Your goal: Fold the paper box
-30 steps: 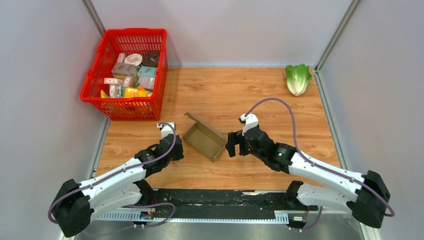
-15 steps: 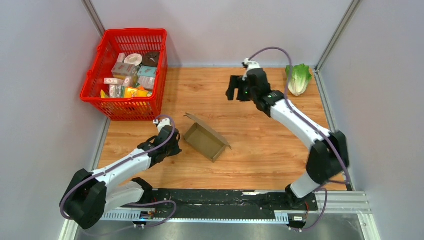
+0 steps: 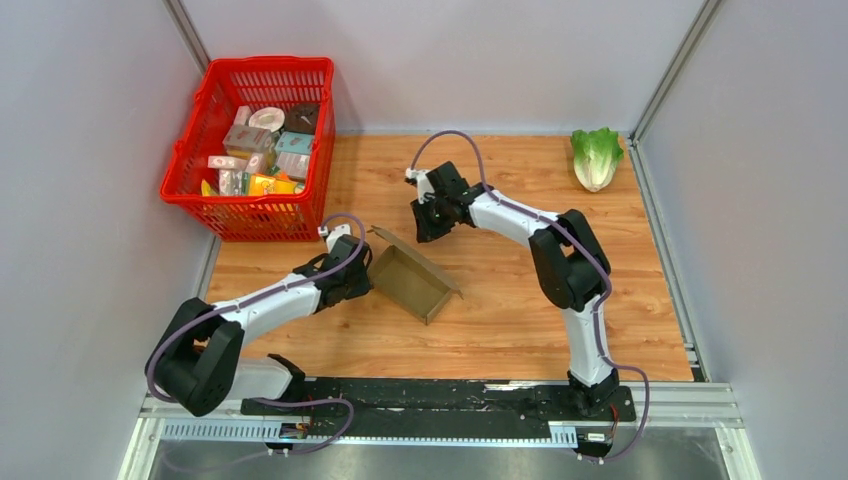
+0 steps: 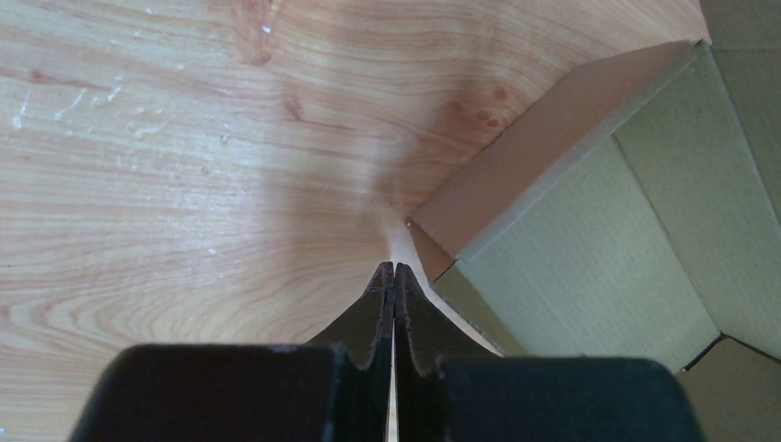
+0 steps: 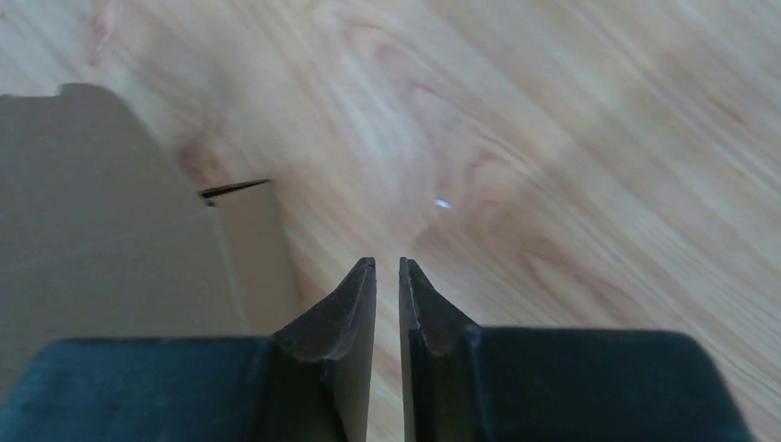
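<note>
On the near half of the wooden table the left arm reaches in from its base at the near edge, and the left gripper sits low over the wood with its jaws pressed flat together, holding nothing; in its wrist view the tips lie just beside the near corner of the paper box, though whether they touch it is not clear. The paper box lies skew near the middle of the table, open side up, shallow, plain brown, with a flap raised at its far left corner. Past it, the right arm bends back over the table and the right gripper points down beyond the box's far edge, jaws only a narrow slit apart with nothing between them, cardboard to one side. Farther off, a red basket of small packages stands at the far left corner, and a lettuce lies at the far right
</note>
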